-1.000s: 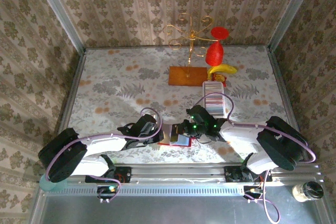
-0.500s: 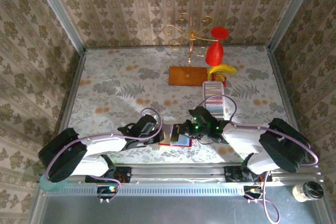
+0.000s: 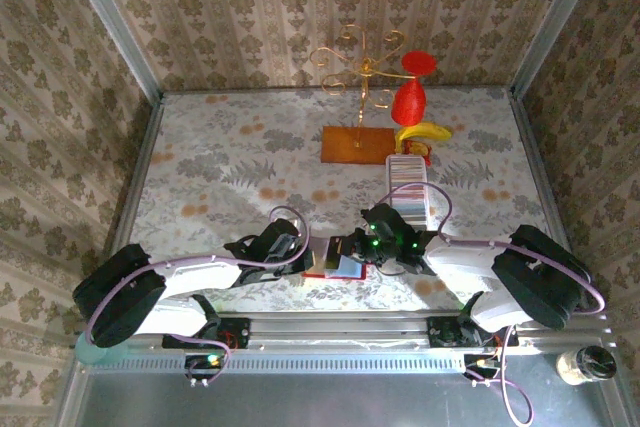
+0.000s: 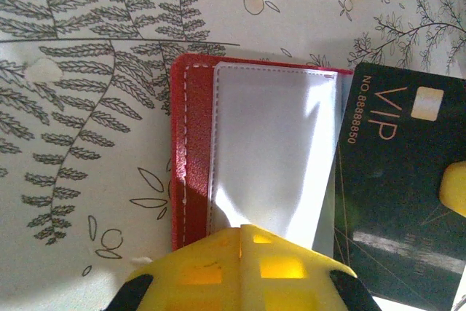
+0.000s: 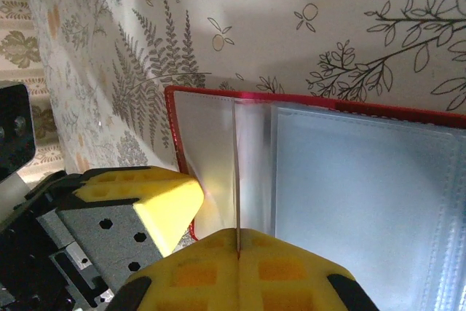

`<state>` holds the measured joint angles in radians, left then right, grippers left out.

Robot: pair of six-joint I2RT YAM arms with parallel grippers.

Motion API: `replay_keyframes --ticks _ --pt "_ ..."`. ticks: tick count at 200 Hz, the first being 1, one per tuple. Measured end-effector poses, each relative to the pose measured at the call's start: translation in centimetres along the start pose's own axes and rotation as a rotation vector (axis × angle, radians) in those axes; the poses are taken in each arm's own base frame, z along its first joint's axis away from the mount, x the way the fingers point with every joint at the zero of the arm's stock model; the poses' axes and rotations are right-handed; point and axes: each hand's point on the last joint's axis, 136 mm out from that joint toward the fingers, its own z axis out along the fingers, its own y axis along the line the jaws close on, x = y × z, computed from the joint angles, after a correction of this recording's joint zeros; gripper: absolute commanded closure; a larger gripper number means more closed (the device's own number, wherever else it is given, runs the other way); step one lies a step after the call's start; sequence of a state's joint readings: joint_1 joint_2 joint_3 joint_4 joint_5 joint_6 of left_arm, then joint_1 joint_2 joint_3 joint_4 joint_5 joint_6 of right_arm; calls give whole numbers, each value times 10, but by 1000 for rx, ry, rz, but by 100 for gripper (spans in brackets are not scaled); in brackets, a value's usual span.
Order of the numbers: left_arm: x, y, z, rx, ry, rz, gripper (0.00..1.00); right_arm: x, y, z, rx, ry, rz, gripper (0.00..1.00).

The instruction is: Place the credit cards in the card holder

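Red and lying open, pockets up: the card holder (image 3: 335,269), parked by the middle of the tabletop's near edge, between the two arms. Compared with a second back, barely any shift there, just the right end effector (image 3: 352,247) nudged a touch rightward over it. Reads as lining up with a slot, not inserting yet.

Pinching a black VIP card (image 4: 393,180) between its yellow pads (image 5: 291,267), face over the holder's right half. Long axis seemingly front to back, a long edge facing left.

Left end effector (image 3: 303,255) pressed together on the holder's flap, probably pinning it down. Hard to be fully sure from that angle.

Rest of the credit cards (image 3: 408,185) standing on edge in the white tray (image 3: 437,205), further back on the right.
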<state>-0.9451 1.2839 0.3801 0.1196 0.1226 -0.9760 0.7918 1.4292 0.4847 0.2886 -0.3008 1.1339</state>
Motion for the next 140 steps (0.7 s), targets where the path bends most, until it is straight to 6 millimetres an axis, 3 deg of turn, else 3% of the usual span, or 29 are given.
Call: replay_keyframes --ticks 140 --pt "1 -1 0 1 3 4 100 10 -6 9 7 64 11 100"
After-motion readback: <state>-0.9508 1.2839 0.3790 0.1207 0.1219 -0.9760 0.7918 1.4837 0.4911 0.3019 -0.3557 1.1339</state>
